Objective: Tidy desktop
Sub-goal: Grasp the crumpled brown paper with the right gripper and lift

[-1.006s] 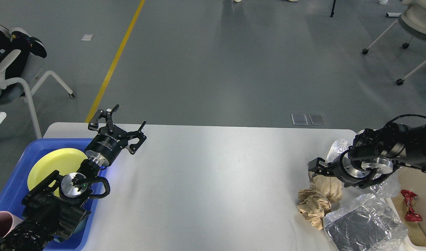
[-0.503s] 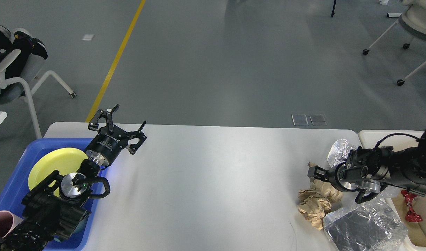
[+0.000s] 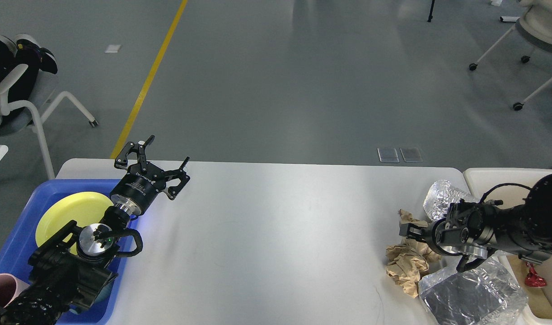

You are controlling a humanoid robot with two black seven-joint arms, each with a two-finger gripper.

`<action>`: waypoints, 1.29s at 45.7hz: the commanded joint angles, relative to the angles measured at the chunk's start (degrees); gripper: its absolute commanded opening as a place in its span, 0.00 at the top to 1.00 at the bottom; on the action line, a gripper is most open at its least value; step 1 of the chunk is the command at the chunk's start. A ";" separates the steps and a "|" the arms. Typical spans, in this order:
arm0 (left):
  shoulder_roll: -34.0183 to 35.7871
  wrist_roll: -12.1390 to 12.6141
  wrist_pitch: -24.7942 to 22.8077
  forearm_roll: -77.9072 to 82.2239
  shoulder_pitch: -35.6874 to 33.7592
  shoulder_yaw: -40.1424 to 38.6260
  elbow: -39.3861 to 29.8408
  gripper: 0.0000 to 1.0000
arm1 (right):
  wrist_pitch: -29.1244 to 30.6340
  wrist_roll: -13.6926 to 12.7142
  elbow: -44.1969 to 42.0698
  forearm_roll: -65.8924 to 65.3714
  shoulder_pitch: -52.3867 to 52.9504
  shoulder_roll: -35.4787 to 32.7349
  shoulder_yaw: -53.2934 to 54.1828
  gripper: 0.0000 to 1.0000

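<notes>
Worktop (image 3: 267, 234) spans the view. Tray (image 3: 36, 198) on its left end, holding a plate (image 3: 72, 207) and, at the near corner, a cup (image 3: 0, 289). Left claw (image 3: 152, 164) above the worktop's far-left part, just right of the tray, fingers spread. Right end: crumpled paper (image 3: 407, 266), with a foil wad (image 3: 443, 196) behind it and a plastic bag (image 3: 472, 295) nearer, to its right. Right claw (image 3: 404, 230) at the paper's far edge; finger stance unclear. Bin (image 3: 497, 176) right of the worktop, a wrapper (image 3: 533, 277) inside.
</notes>
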 commanded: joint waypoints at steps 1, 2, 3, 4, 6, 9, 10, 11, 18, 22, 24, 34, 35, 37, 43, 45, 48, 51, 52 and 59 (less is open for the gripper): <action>0.00 0.00 0.00 0.00 0.00 -0.02 0.00 0.04 | 0.01 -0.08 -2.58 0.09 -1.35 0.86 0.06 0.01; 0.00 0.00 0.00 0.00 0.00 -0.02 0.00 0.04 | 0.01 -0.08 -2.85 0.09 -1.53 1.39 0.06 0.01; 0.00 0.00 0.00 0.00 0.00 0.07 0.00 0.04 | 0.01 -0.08 -2.94 0.17 -1.53 1.74 0.06 0.01; 0.00 0.00 0.00 0.00 0.00 -0.02 0.00 0.04 | 0.01 -0.17 -2.94 0.17 -1.53 1.92 0.06 0.01; 0.00 0.00 0.00 0.00 0.00 -0.02 0.00 0.04 | 0.01 -0.08 -2.94 0.09 -1.53 2.01 0.06 0.06; 0.00 0.00 0.00 0.00 0.00 -0.02 0.00 0.04 | 0.01 -0.08 -2.76 0.09 -1.53 2.09 0.06 0.13; 0.00 0.00 0.00 0.00 0.00 0.07 0.00 0.04 | 0.01 -0.08 -2.67 0.09 -1.53 2.09 0.15 0.15; 0.00 0.00 0.00 0.00 0.00 -0.02 0.00 0.04 | 0.10 -0.08 -2.67 0.09 -1.36 2.09 0.15 0.19; 0.00 0.00 0.00 0.00 0.00 -0.02 0.00 0.04 | 0.45 -0.26 -2.23 0.26 -1.18 2.01 0.32 0.76; 0.00 0.00 0.00 0.00 0.00 0.07 0.00 0.04 | 0.54 -0.17 -1.62 0.26 -0.92 2.01 0.41 0.95; 0.00 0.00 0.00 0.00 0.00 -0.02 0.00 0.04 | 0.54 -0.17 -0.83 0.17 -0.39 1.92 0.32 1.00; 0.00 0.00 0.00 0.00 0.00 0.07 0.00 0.04 | 0.98 0.18 4.09 0.09 5.76 -0.28 0.94 1.00; 0.00 0.00 0.00 0.00 0.00 -0.02 0.00 0.04 | 0.98 0.27 4.70 0.09 6.72 -0.63 1.02 1.00; 0.00 0.00 0.00 0.00 0.00 -0.02 0.00 0.04 | 1.15 0.36 6.63 0.09 8.92 -1.42 1.02 1.00; 0.00 0.00 0.00 0.00 0.00 -0.02 0.00 0.04 | 3.70 0.53 13.49 0.09 17.26 -4.67 2.08 1.00; 0.00 0.00 0.00 0.00 0.00 0.07 0.00 0.04 | 5.19 0.53 15.86 0.09 20.25 -6.07 2.60 1.00; 0.00 0.00 0.00 0.00 0.00 -0.02 0.00 0.04 | 7.48 0.53 18.85 0.09 24.82 -8.53 3.48 1.00; 0.00 0.00 0.00 0.00 0.00 -0.02 0.00 0.04 | 10.11 0.53 21.40 0.09 28.87 -10.99 4.45 1.00; 0.00 0.00 0.00 0.00 0.00 0.07 0.00 0.04 | 10.99 0.53 22.11 0.09 30.10 -11.78 4.80 1.00; 0.00 0.00 0.00 0.00 0.00 0.07 0.00 0.04 | 18.72 0.53 24.40 0.09 39.67 -18.20 6.82 1.00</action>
